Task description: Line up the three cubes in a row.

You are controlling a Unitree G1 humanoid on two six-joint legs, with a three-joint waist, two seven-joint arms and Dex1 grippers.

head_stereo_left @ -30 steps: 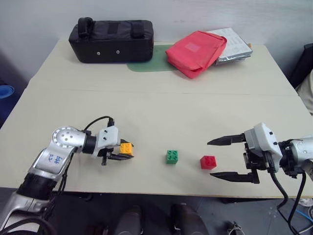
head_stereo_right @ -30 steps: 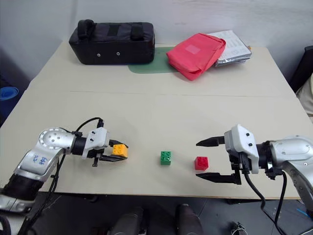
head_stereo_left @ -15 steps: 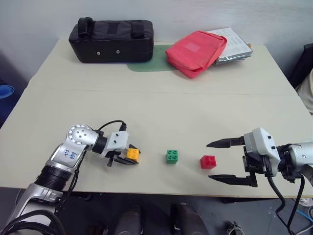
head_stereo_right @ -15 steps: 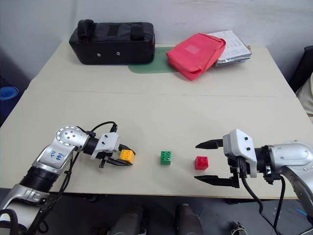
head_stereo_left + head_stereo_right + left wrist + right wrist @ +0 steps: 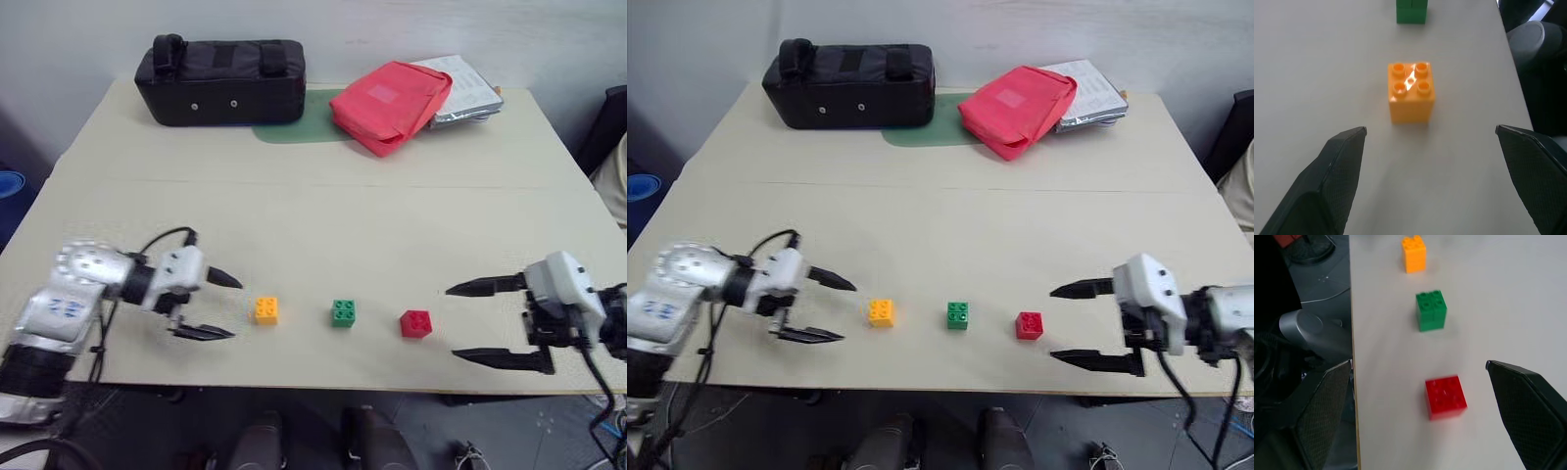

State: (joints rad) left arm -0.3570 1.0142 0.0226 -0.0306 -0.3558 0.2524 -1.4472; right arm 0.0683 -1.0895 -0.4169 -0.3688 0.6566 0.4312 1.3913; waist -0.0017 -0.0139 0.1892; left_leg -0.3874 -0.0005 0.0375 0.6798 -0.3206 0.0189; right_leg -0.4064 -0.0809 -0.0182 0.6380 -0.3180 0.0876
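I have just let go of the orange cube (image 5: 265, 309): a second ago my left gripper (image 5: 218, 305) was clamped on it, and now its jaws stand wide apart and it has pulled back to the left, clear of the cube. The orange cube sits on the surface (image 5: 323, 215) near the front edge, with the green cube (image 5: 343, 312) beside it and the red cube (image 5: 416, 323) beyond, all three apart and roughly in one line. My right gripper (image 5: 487, 322) is open too, empty, having drawn away to the right of the red cube. I judge the row essentially done.
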